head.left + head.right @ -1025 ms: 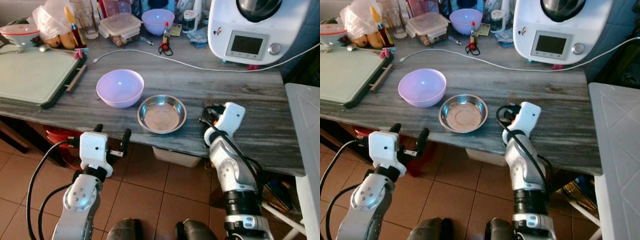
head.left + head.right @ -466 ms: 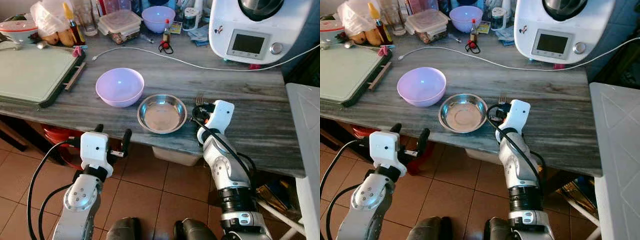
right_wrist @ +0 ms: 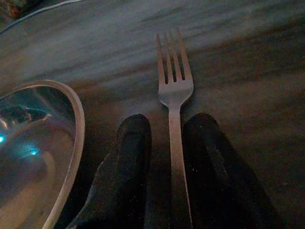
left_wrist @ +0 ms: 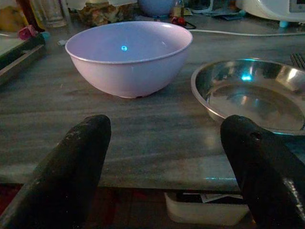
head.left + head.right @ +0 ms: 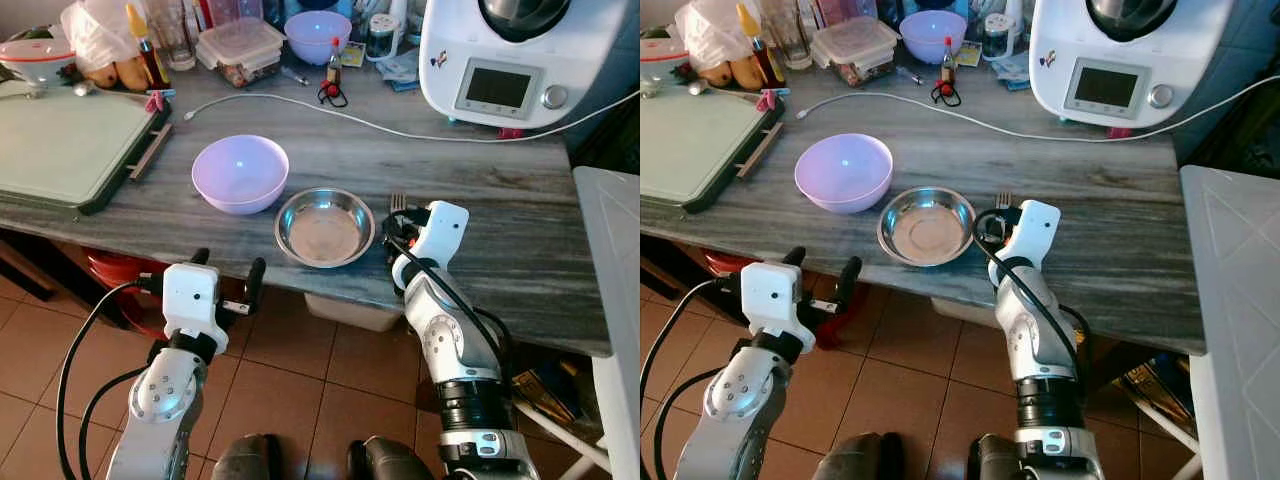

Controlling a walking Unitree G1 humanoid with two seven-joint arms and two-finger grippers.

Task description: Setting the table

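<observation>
Right gripper (image 3: 167, 157) low on grey counter (image 5: 480, 170), fingers (image 3: 128, 157) open narrowly around fork (image 3: 172, 90) beside steel bowl (image 5: 324, 226). Left gripper (image 4: 167, 157) spread wide, below counter edge, facing lilac bowl (image 5: 240, 174).

My right gripper (image 5: 1002, 222) rests low on the grey wood-grain counter (image 5: 1110, 210), just beside the steel bowl (image 5: 926, 225) — a fork (image 5: 1003, 202) pokes its tines out past my wrist, away from me. The lilac bowl (image 5: 843, 172) sits close beside the steel one, to its left. My left gripper (image 5: 820, 283) hangs below the counter edge, over the tiled floor (image 5: 910, 390), fingers spread apart. Farther back a white cable (image 5: 940, 110) snakes toward the white kitchen machine (image 5: 1120, 55).
</observation>
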